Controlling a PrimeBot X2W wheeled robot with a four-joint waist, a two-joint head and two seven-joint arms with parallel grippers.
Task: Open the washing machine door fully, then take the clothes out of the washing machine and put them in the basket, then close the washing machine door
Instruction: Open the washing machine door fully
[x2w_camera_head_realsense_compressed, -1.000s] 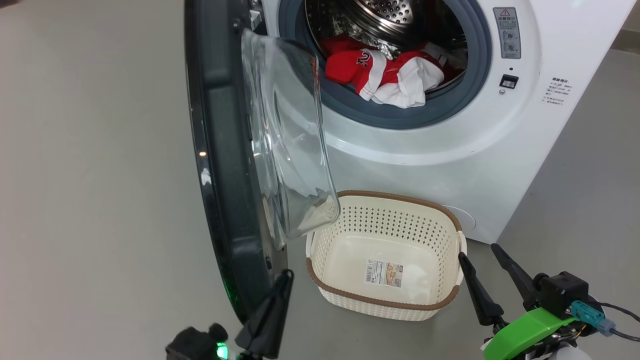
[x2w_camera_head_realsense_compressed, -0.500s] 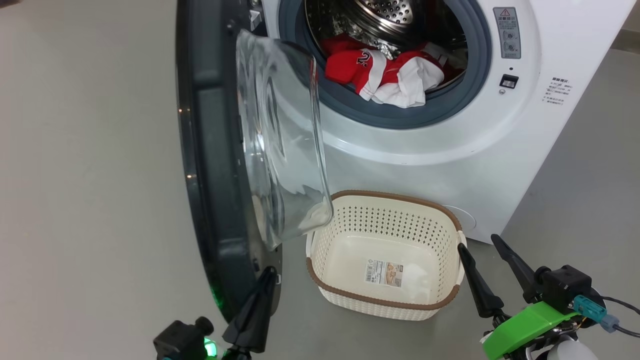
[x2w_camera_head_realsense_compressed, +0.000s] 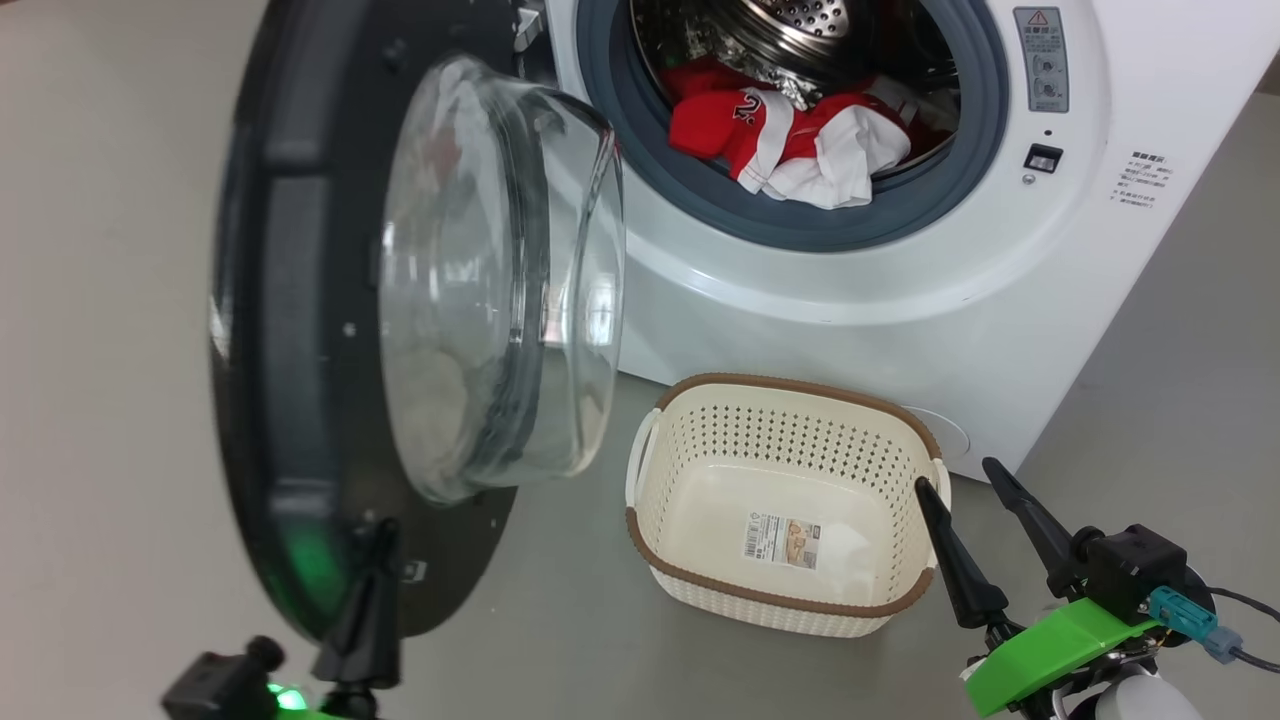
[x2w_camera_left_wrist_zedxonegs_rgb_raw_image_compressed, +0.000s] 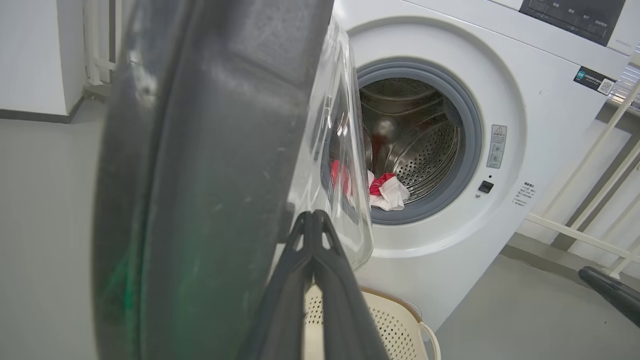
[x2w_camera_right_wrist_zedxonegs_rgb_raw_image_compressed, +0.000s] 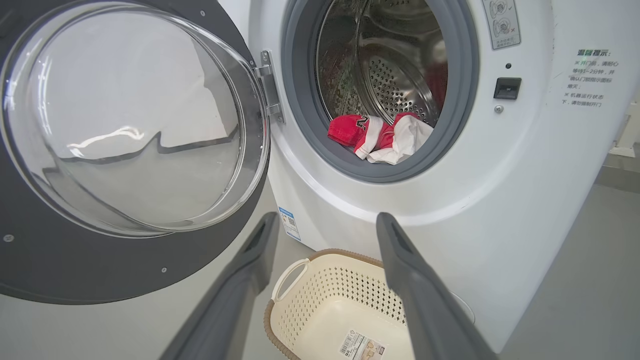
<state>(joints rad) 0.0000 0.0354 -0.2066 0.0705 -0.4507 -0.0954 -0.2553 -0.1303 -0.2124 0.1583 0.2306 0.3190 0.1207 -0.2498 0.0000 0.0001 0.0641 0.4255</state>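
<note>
Grey floor (x2w_camera_head_realsense_compressed: 110, 250) spreads around the washing machine (x2w_camera_head_realsense_compressed: 900, 290) in the head view. The washing machine door (x2w_camera_head_realsense_compressed: 290, 330) stands swung out from the hinge side of the machine's opening. Its glass bowl faces the machine and hides part of the machine's front on that side. The clothes (x2w_camera_head_realsense_compressed: 790, 140), red and white, lie heaped at the front of the drum (x2w_camera_head_realsense_compressed: 800, 25) and droop onto the grey rubber ring (x2w_camera_head_realsense_compressed: 830, 225). The basket (x2w_camera_head_realsense_compressed: 800, 384) sits on the floor just in front of the machine, below the opening, with a barcode sticker (x2w_camera_head_realsense_compressed: 783, 540) on its bare bottom. The left gripper (x2w_camera_head_realsense_compressed: 378, 535), fingers pressed together, points up at the door's lower rim. The right gripper (x2w_camera_head_realsense_compressed: 955, 478), fingers spread, hovers at the basket's end away from the door, holding nothing.

From the left wrist, a white wall (x2w_camera_left_wrist_zedxonegs_rgb_raw_image_compressed: 30, 50) stands beyond the door and a pale railing (x2w_camera_left_wrist_zedxonegs_rgb_raw_image_compressed: 590, 200) stands beside the machine. The door's dark rim blocks the machine's hinge side, and the clothes show partly through the glass, low in the drum. The left gripper's fingers are closed on each other, tips against the door's inner face beside the glass. The basket's edge shows below the machine's front.

From the right wrist, the door hangs wide open on a metal hinge (x2w_camera_right_wrist_zedxonegs_rgb_raw_image_compressed: 270, 85) beside the machine. A small blue label (x2w_camera_right_wrist_zedxonegs_rgb_raw_image_compressed: 286, 222) marks the machine's lower corner nearest the door. The clothes rest at the drum's lip. The basket lies at the machine's base, seen between the right gripper's parted fingers, which aim at the machine's front below the opening.
</note>
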